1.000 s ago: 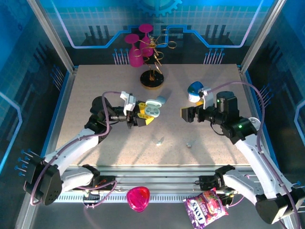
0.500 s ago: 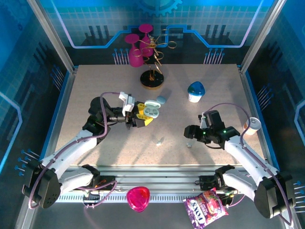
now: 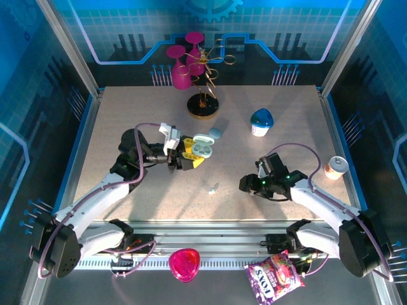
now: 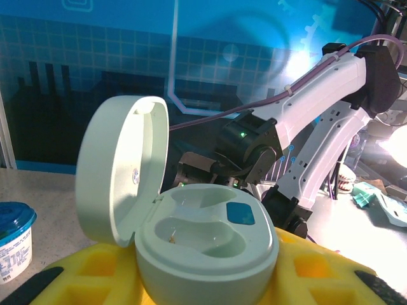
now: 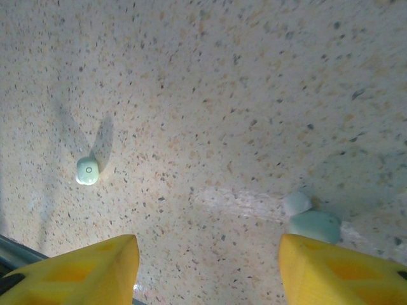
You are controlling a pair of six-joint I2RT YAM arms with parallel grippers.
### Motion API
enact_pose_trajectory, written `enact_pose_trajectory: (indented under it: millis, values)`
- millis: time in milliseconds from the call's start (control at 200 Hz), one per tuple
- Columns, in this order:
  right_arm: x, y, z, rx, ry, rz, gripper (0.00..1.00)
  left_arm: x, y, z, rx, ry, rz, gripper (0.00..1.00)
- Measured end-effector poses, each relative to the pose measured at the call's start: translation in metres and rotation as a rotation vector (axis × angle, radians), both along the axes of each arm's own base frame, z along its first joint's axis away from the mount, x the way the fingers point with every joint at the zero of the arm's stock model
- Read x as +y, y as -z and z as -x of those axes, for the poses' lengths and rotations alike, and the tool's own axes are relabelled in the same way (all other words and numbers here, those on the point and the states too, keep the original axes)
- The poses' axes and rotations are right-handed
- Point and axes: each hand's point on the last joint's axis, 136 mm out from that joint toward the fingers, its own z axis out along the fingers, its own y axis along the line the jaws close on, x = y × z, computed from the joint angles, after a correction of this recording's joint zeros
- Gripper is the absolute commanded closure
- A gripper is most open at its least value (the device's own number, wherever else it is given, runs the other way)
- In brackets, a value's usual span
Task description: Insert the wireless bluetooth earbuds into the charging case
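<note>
Two earbuds lie on the speckled table (image 3: 127,121), well apart from each other. One (image 5: 88,170) sits out in the open ahead of the right gripper (image 3: 245,184). The other (image 5: 310,220) lies on the tabletop just beside the inner face of one of that gripper's yellow fingers (image 5: 343,273). The fingers stand spread, with bare tabletop between them, and clasp nothing. There are two pebble-shaped cases. The left gripper (image 3: 189,155) is pressed onto the charging case (image 4: 206,244), which rests between its yellow fingers with the lid (image 4: 121,168) swung upright. The case's moulded hollow shows a small blue patch and a tiny speck, and no bud sits in it. The second case (image 3: 215,133) lies closed on the table just behind the first. One blue-lidded tub (image 3: 261,122) stands farther back on the right, and one small can (image 3: 335,167) stands by the right edge.
</note>
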Motion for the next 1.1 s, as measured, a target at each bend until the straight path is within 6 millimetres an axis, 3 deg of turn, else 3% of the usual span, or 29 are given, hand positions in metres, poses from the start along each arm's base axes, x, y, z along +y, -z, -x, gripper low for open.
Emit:
enact_pose_trajectory:
  millis: [380,926,1101]
  values:
    - [0.017,0.014,0.010,0.043,-0.037,0.022,0.41,0.002,-0.002,0.003,-0.013,-0.002,-0.003,0.69]
    - [0.000,0.017,0.008,0.036,0.007,0.096,0.36,0.002,-0.002,0.004,-0.026,-0.006,-0.005,0.68]
    - [0.020,0.008,0.001,0.000,-0.030,0.064,0.38,0.004,-0.005,0.006,-0.038,-0.018,-0.003,0.68]
